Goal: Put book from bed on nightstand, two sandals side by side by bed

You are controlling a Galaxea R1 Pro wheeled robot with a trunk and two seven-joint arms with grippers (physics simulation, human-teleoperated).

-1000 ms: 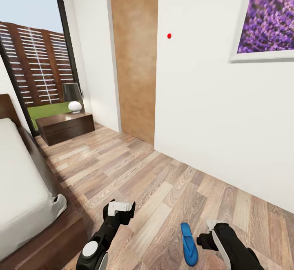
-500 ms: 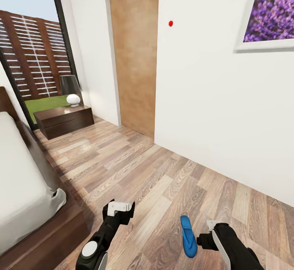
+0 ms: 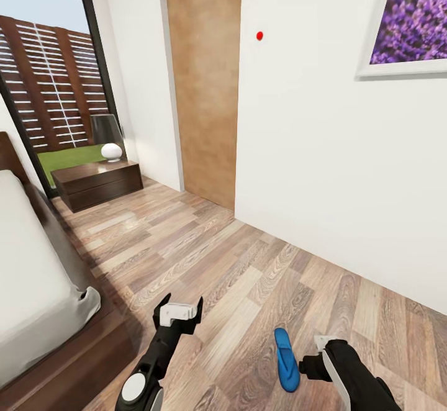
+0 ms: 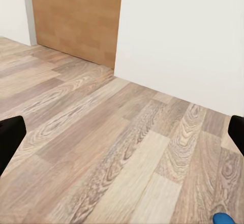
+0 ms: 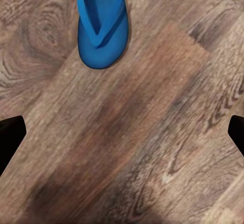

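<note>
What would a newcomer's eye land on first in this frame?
Probably the bright blue sandal lying on the wood-plank floor, close beside the right gripper, whose jaws stand open and empty above the floor. Next, the purple lavender picture high on the white wall at right. Farther back at left, the dark nightstand with its lamp stands by the window.

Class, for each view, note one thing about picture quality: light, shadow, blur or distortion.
Head view: wide-angle lens tilts the door and walls; daylight from the window, soft shadow beside the bed. Left wrist view: evenly lit floor, no hard shadows. Right wrist view: the sandal and floor grain look slightly soft, with a dim patch.
</note>
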